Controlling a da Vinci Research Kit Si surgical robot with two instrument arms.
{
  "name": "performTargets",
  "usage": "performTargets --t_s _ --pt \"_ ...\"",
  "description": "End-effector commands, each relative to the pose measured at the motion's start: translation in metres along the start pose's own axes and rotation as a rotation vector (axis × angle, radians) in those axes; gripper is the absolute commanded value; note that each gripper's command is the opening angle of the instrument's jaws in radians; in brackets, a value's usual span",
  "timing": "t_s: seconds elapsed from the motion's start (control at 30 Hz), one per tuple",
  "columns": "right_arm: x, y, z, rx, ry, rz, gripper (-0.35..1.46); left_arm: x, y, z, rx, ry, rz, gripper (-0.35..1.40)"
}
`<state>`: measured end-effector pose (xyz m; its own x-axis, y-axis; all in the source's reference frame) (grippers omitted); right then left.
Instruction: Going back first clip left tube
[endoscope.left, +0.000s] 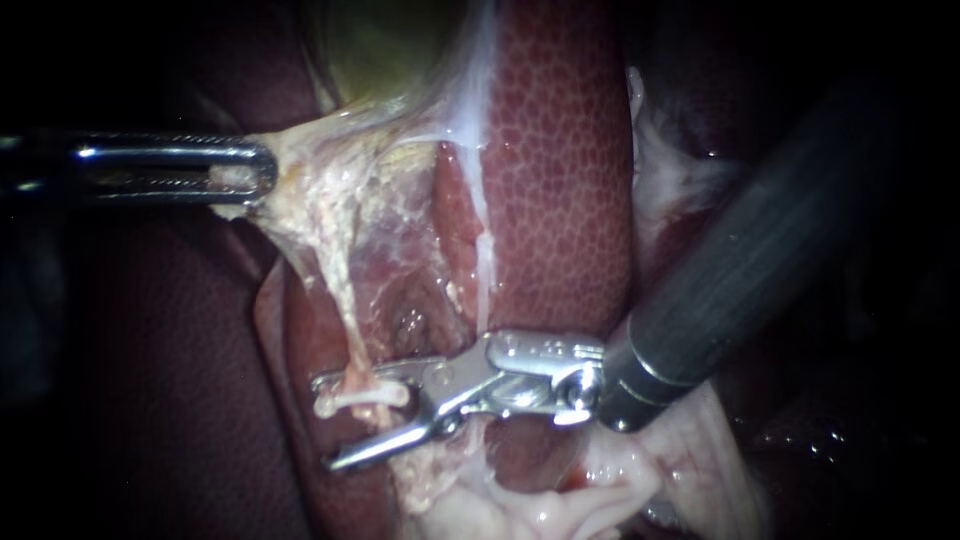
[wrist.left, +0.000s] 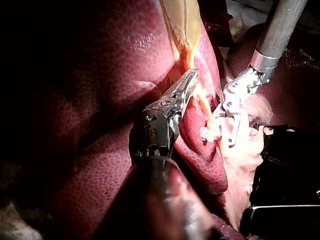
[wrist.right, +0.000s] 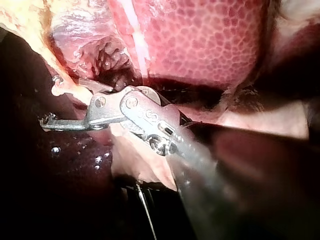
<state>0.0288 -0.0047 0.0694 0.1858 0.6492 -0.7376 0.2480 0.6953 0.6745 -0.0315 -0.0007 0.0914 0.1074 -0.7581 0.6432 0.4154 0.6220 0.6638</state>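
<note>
In the endoscope view the left instrument (endoscope.left: 250, 168) enters from 9 o'clock, its claw pinching pale tissue (endoscope.left: 310, 190) that is stretched taut. The right instrument (endoscope.left: 328, 424) reaches from 3 o'clock toward 7 o'clock with its claw spread. The white clip (endoscope.left: 362, 396) sits on the left tube (endoscope.left: 347, 325), close under the claw's upper half. Only the wrist views show a black block (wrist.left: 285, 170) beside the right instrument.
</note>
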Motion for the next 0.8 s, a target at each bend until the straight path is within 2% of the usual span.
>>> performTargets --t_s 0.03,0.2,0.37,0.6,0.8 --pt "0.0001 0.0003 -0.0003 -0.003 0.001 -0.004 0.60 0.0000 0.0000 0.0000 -0.001 0.000 0.000 -0.35" --pt "0.0003 0.0013 -0.0019 -0.021 0.005 -0.016 0.60 0.0000 -0.0001 -0.0001 -0.001 0.000 0.000 -0.35" --pt "0.0013 0.0015 -0.0041 -0.034 0.009 -0.023 0.60 0.0000 0.0000 -0.0002 0.000 0.000 0.001 -0.35" --pt "0.0028 0.0009 -0.0066 -0.032 0.016 -0.023 0.60 0.0000 0.0000 -0.0002 0.000 0.000 0.001 -0.35" --pt "0.0030 0.0001 -0.0081 -0.024 0.016 -0.021 0.60 0.0000 0.0000 -0.0002 0.000 0.000 0.001 -0.35"
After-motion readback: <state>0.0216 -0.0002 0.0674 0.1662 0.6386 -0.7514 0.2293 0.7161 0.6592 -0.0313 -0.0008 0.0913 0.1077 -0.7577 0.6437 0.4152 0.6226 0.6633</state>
